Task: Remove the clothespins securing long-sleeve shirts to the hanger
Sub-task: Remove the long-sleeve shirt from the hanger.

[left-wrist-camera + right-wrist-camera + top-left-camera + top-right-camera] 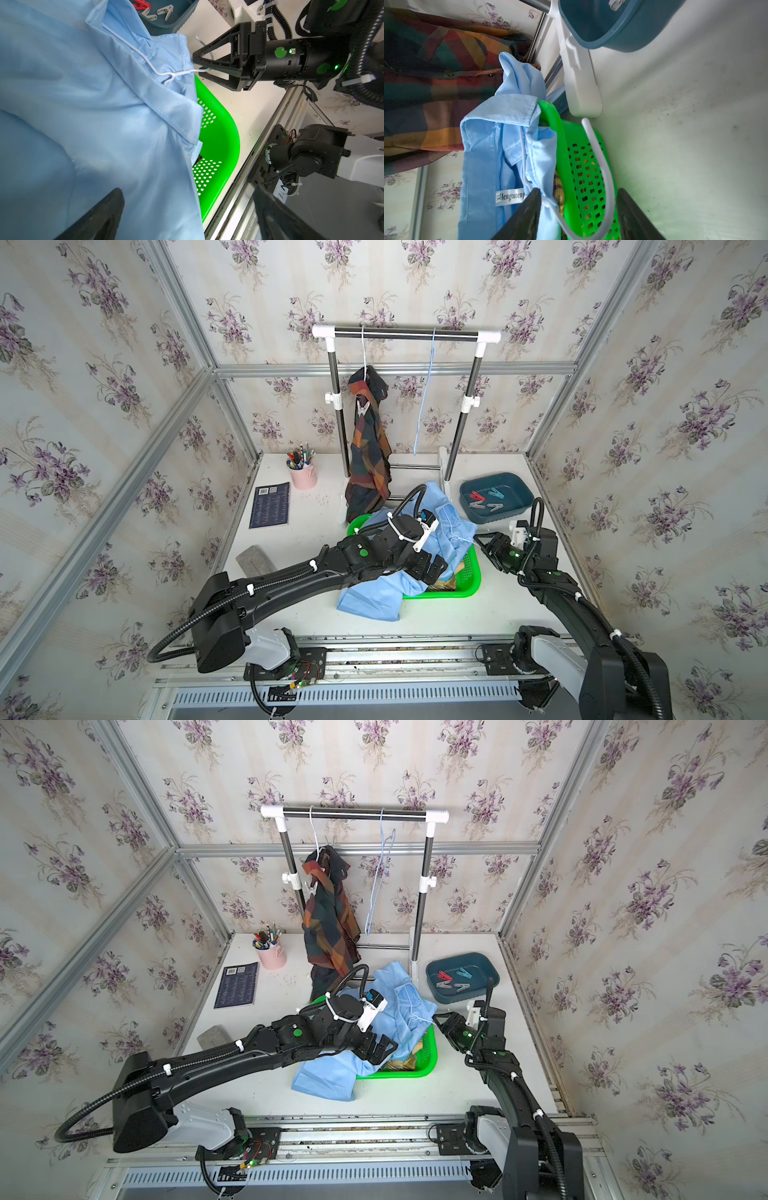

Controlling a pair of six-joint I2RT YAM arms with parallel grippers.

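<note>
Right wrist view puts the right gripper point(579, 190) with its jaws apart on either side of the white hanger hook point(610, 182) — not yet pinching it. That hanger runs into the collar of the blue shirt point(483, 145), heaped over the green basket point(583, 166). The left gripper point(188, 188) hangs spread wide above the same cloth. Likely next: grip the hook and draw the hanger out. Four clothespins point(478, 496) lie in the tray point(513, 513); one grey clothespin point(362, 407) clips the plaid shirt point(368, 456) on the rack point(405, 334). Any pin within the blue folds — cannot tell.
</note>
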